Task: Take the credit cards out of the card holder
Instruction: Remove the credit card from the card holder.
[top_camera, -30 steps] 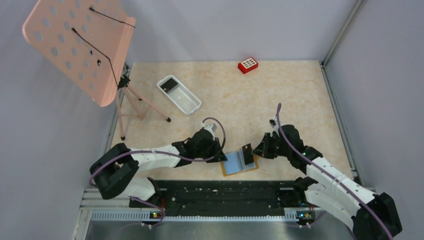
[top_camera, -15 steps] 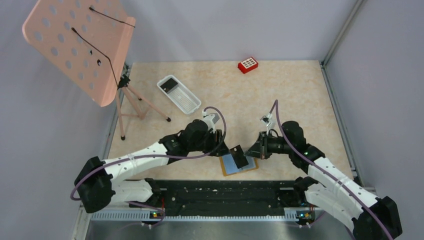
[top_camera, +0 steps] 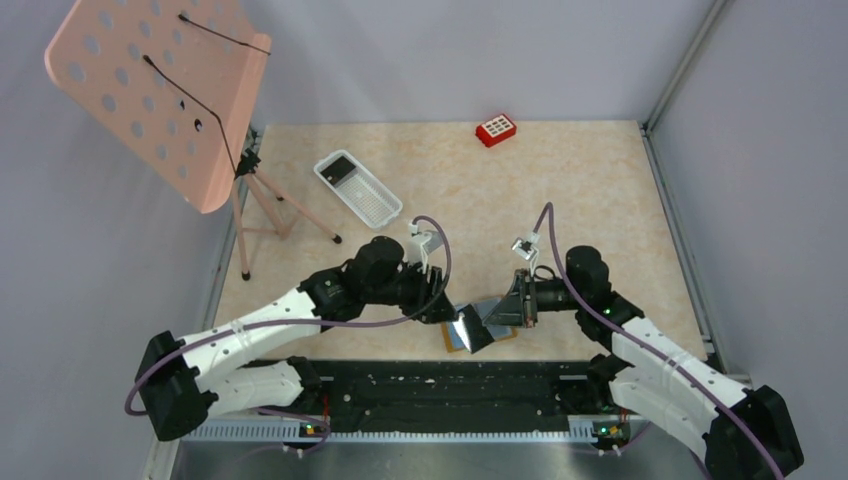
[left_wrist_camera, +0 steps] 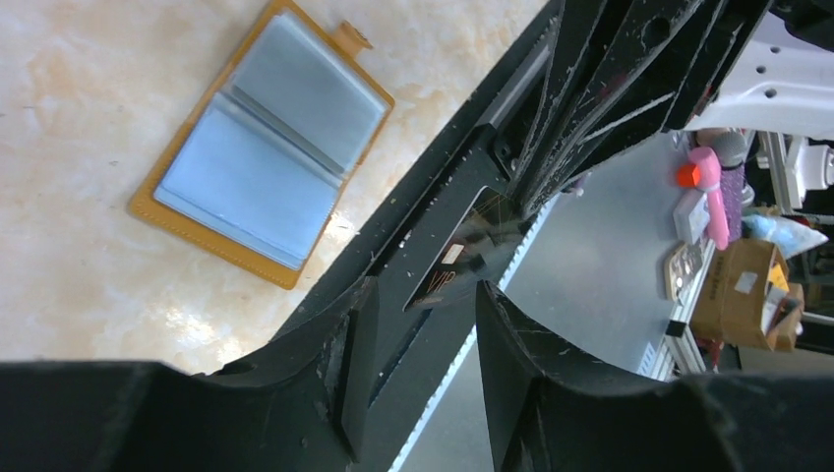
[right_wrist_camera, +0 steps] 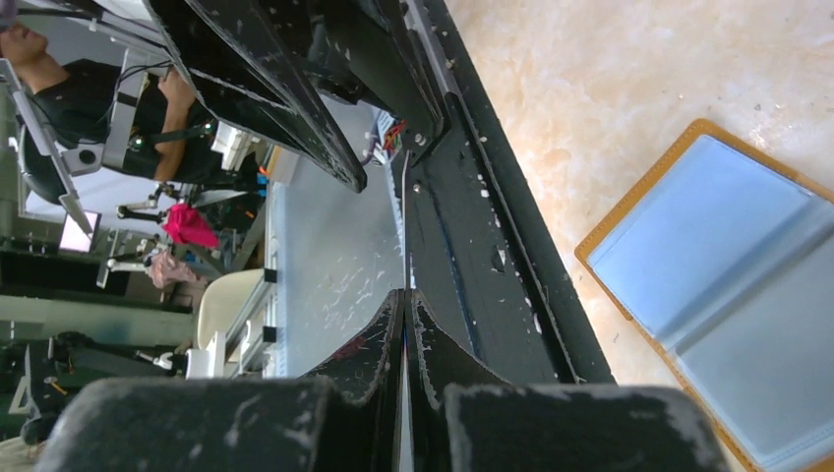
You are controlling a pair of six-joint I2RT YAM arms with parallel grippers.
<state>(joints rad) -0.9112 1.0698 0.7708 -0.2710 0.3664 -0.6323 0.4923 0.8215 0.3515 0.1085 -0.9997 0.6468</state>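
thin dark rectangular credit card (left_wrist_camera: 454,231) is aloft, right gripper (right_wrist_camera: 405,300) clamped on its edge, left gripper (left_wrist_camera: 425,290) jaws apart around its end. left should close squarely before right releases. tan-brown book-like card holder (left_wrist_camera: 266,147) lies open on the table just beside. whether left pads touch the card, and whether cards remain inside the holder: cannot tell.

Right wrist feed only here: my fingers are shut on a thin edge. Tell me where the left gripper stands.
Observer: The left gripper is open; the card you hold shows in the gap between its fingers.
Operator: Give me the whole card holder.
Observer: It lies open flat on the table; both facing sleeves look empty in the left wrist view.
Operator: Report anything farther out.
Observer: From above, a white mesh tray lies beyond the left arm with one dark card in it.
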